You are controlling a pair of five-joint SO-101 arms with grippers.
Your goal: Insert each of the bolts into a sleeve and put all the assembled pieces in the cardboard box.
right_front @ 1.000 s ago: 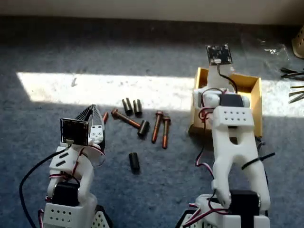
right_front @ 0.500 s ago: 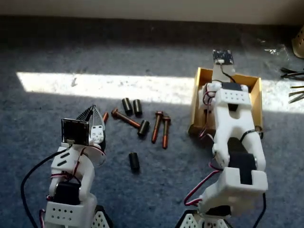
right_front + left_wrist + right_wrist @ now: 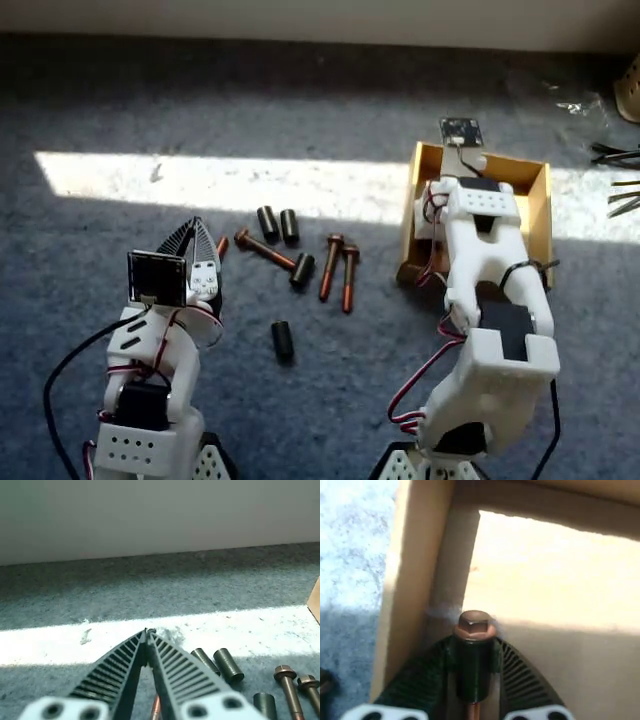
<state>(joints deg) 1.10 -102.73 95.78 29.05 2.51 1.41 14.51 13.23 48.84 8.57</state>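
My right pincer was clamped on a black cylindrical sleeve with a copper-coloured hex-head bolt seated through it, so I was holding 1 assembled piece. Its long axis ran along the fingers, with the head pointing away from the wrist and the shank trailing back between the jaws. Beyond the head lay the floor of the shallow tan cardboard box, and 1 side wall stood close beside the pincer, near a corner. I could not tell whether the head touched the floor. I judged the piece to be inside the walls, so the next move called for letting go, with only that near wall to mind.

My left pincer was closed tip to tip over the blue-grey carpet. Just ahead of it, off toward the box side, lay 3 loose dark sleeves and 2 bare copper bolts. That arm was the nearer to them.
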